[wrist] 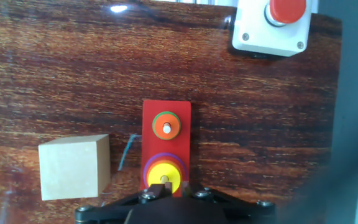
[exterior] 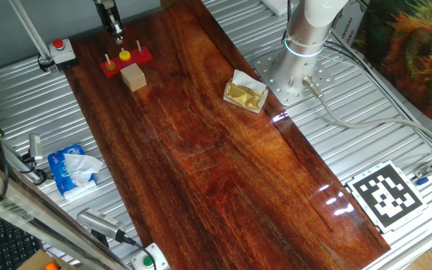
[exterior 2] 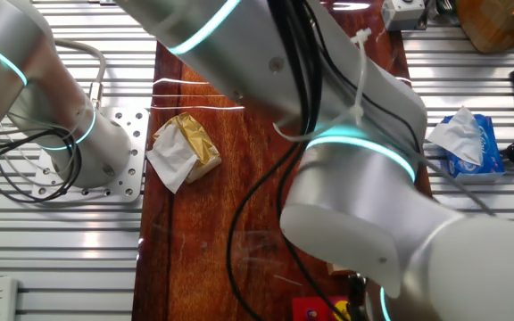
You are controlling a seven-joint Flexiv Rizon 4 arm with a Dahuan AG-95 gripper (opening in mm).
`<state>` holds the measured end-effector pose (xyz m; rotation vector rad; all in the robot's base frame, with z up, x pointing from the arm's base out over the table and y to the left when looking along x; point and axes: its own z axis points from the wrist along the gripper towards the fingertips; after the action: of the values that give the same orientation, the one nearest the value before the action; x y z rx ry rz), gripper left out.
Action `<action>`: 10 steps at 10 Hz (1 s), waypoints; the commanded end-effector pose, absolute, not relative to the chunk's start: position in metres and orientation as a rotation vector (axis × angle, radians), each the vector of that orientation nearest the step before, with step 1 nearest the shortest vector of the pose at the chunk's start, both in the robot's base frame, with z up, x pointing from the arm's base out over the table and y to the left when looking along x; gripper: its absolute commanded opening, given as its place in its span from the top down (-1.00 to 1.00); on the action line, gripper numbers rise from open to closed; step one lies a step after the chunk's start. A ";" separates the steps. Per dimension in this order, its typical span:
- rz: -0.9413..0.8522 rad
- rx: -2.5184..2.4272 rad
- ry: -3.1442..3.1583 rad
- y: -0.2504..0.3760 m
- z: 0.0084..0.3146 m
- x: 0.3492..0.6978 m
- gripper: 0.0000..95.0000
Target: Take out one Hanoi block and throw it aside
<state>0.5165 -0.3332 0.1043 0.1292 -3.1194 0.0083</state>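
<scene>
The Hanoi block, a small yellow disc [wrist: 165, 173], sits on the middle peg of the red base [wrist: 166, 147], over a purple ring. An orange disc with a green rim [wrist: 166, 126] sits on the far peg. In one fixed view the yellow disc [exterior: 124, 55] and a small orange and green disc [exterior: 109, 64] stand on the base. My gripper [wrist: 168, 193] hovers just above the yellow disc, its fingers close together and holding nothing. It hangs above the base in one fixed view [exterior: 115, 30]. In the other fixed view the arm hides most of the base.
A tan wooden cube [wrist: 74, 167] lies left of the base, also in one fixed view [exterior: 133, 77]. A white box with a red button [wrist: 271, 25] stands beyond the table edge. A crumpled gold wrapper [exterior: 245, 94] and a tissue pack [exterior: 73, 169] lie further off.
</scene>
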 end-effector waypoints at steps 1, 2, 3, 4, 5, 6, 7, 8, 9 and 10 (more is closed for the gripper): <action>-0.009 0.118 -3.120 -0.334 0.096 0.519 0.20; -0.006 0.118 -3.121 -0.334 0.087 0.519 0.20; -0.008 0.116 -3.123 -0.334 0.083 0.520 0.20; -0.007 0.124 -3.122 -0.334 0.080 0.520 0.20; -0.009 0.125 -3.122 -0.333 0.079 0.520 0.20; -0.019 0.134 -3.123 -0.333 0.079 0.520 0.20; -0.043 0.136 -3.124 -0.333 0.078 0.520 0.20; -0.064 0.134 -3.125 -0.333 0.077 0.520 0.20; -0.083 0.135 -3.126 -0.333 0.075 0.520 0.20; -0.115 0.133 -3.130 -0.333 0.071 0.520 0.20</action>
<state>0.5202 -0.3334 0.0708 0.1336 -3.1278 -0.1141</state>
